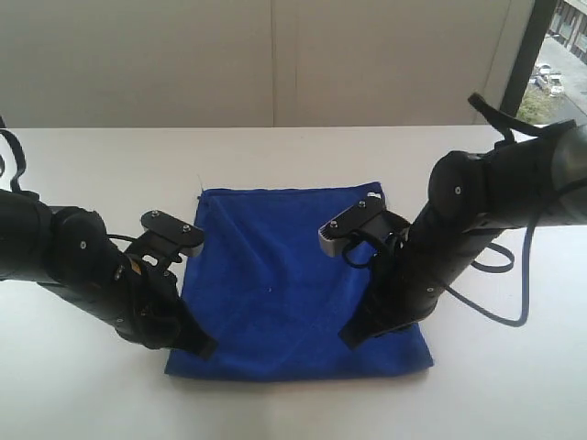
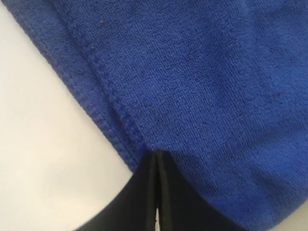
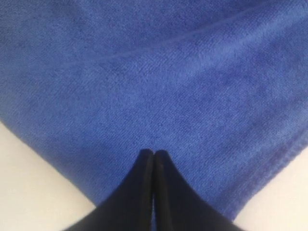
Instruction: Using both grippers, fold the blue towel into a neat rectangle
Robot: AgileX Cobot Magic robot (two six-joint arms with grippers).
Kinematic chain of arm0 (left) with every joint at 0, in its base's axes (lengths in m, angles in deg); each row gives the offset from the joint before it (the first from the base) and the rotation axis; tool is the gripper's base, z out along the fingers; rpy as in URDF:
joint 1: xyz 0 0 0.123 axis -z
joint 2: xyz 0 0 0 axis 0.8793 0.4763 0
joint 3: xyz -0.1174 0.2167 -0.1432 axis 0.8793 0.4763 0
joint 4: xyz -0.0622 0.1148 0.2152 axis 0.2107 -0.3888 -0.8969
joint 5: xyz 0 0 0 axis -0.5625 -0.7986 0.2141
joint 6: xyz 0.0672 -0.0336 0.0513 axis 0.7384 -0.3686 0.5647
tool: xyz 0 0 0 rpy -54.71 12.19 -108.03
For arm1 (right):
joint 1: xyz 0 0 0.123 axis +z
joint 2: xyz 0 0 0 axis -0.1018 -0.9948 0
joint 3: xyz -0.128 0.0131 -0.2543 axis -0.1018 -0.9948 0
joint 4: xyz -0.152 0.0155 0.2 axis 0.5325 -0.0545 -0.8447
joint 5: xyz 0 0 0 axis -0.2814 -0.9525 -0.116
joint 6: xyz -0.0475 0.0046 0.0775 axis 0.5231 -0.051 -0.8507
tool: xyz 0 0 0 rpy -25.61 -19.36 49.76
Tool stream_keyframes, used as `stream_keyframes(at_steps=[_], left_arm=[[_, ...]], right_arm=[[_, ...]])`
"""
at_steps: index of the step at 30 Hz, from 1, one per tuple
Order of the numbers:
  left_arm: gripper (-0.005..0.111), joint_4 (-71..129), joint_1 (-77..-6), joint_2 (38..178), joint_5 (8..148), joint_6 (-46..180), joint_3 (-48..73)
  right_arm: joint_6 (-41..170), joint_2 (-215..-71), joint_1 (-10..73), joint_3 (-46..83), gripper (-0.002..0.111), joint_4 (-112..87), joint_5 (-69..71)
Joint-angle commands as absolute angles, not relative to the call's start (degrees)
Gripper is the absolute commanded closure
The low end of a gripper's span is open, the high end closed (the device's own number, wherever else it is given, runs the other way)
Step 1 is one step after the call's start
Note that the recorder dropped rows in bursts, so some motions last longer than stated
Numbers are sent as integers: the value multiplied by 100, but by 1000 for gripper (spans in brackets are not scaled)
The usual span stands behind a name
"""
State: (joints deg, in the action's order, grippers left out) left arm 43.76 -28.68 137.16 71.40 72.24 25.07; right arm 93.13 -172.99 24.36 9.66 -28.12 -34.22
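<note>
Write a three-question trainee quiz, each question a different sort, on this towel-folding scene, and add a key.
1. True or false: the left pincer is wide open.
2. What colour is the towel?
3. The right pincer meets the towel at: A) its far edge, B) near its front right corner, C) not at all.

Key: 1 false, both pincers are shut, tips on the cloth. 2 blue. 3 B.
</note>
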Motion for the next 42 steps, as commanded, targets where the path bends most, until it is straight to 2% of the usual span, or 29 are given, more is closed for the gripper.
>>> stream_keyframes(at_steps=[1,8,12,22,32,42], left_arm=[[107,4407,-2823,13627,7007,7143,2527],[107,4199,-2823,12921,6567,7143,2527],[107,4555,-2586,12756,7197,7145,2527],[107,4508,-2423,13805,6880,7145,2527],[107,3730,-2423,13859,6130,7032,2910],[107,3266,-2423,13859,5593,6862,2924]], right_arm=[[9391,-17349,2465,944,108,-2816,-3353],[9161,-17346,2465,723,108,-2549,-3340],[8996,-17346,2465,610,108,-2549,-3101],[8912,-17346,2465,478,108,-2549,-3205],[8600,-17324,2478,-165,108,-2547,-3419],[8218,-17277,2903,-558,108,-2422,-3679]])
